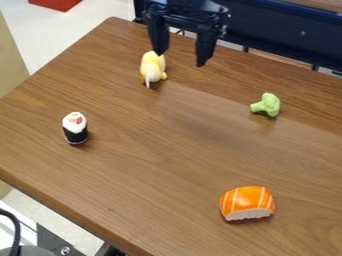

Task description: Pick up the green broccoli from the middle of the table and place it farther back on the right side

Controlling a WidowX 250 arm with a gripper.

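Four toys lay or stood on the brown wooden bench (147, 175). Nearest the black gripper (180, 59), at the upper middle of the frame, was the yellow plush toy (153, 66), with a white pointed part toward the bottom of the frame. The gripper's fingers (205, 47) were spread wide, one at each side of a broad gap, the left one in the frame just beside the plush toy's top. The green broccoli (270, 104) lay right of centre, toward the upper right. The white-and-black sushi roll (75, 129) stood upright at the left, and the orange-and-white salmon sushi (247, 201) sat at the lower right.
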